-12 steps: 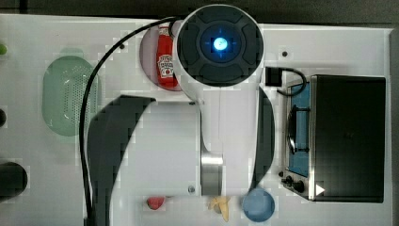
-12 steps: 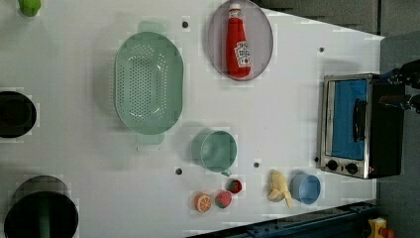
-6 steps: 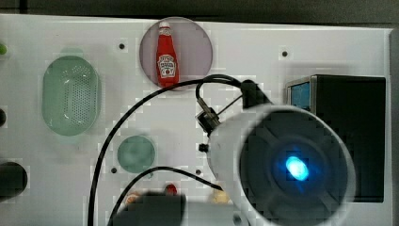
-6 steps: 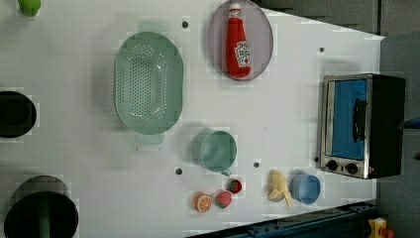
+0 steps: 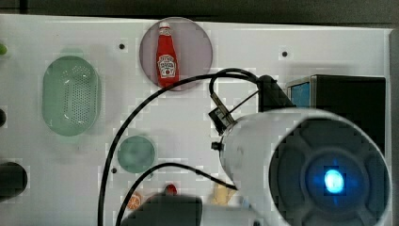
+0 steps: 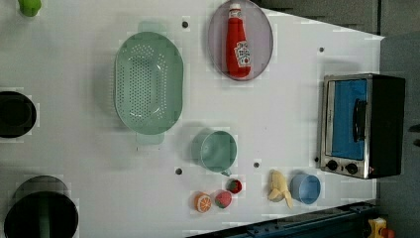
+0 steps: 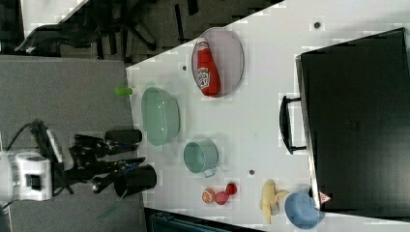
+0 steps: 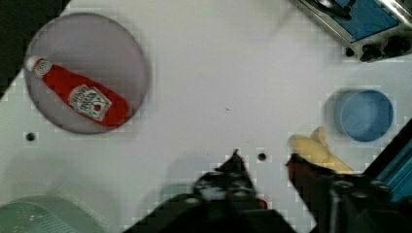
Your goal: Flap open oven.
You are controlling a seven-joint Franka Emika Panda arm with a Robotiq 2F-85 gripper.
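Observation:
The oven stands at the left view's right edge of the white table, its blue glass door shut and its bar handle upright against the glass. In the right view the oven's black top shows, with the handle sticking out. The arm's white body hangs over the oven in the top view. My gripper is high above the table, off the oven, near the banana. Its fingertips stand apart with nothing between them.
A ketchup bottle lies on a purple plate. A green colander, a green cup, toy fruit, a banana and a blue cup sit on the table. Black pots stand at the left view's left.
In the top view the arm has swung from the table's middle to the lower right and come closer to the camera. The oven door stays shut.

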